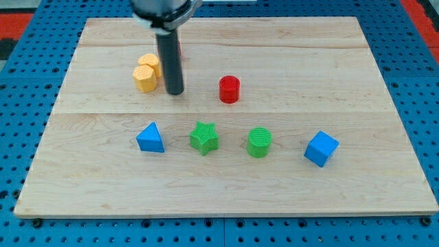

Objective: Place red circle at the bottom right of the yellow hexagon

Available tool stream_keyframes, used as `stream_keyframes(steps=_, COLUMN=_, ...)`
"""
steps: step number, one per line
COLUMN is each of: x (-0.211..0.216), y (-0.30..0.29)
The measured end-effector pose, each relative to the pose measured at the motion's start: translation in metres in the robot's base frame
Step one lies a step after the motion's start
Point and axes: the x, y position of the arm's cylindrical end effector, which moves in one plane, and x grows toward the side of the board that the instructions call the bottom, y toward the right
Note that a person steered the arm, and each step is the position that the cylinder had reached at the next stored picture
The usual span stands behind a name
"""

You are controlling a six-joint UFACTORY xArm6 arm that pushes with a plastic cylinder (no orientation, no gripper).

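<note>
The red circle (229, 90) is a short red cylinder on the wooden board, right of centre in the upper half. The yellow hexagon (145, 79) sits at the upper left, touching a second yellow block (150, 64) just above it. My tip (175, 92) stands on the board just right of the yellow hexagon and well to the left of the red circle, touching neither as far as I can see. A small red thing (180, 48) shows behind the rod, mostly hidden.
A row of blocks lies below: a blue triangle (150, 138), a green star (204, 138), a green cylinder (259, 142) and a blue cube (321, 149). The wooden board (384, 185) lies on a blue pegboard.
</note>
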Motion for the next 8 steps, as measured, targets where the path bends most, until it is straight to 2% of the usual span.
stream_keyframes(steps=1, x=0.006, y=-0.045)
stream_keyframes(steps=2, x=-0.021, y=-0.085)
stream_keyframes(steps=3, x=-0.025, y=-0.079)
stream_keyframes(steps=4, x=-0.025, y=-0.035)
stream_keyframes(steps=5, x=-0.025, y=-0.016)
stream_keyframes(steps=6, x=-0.025, y=-0.075)
stream_keyframes(steps=7, x=-0.036, y=-0.083)
stream_keyframes(steps=8, x=-0.048, y=-0.051)
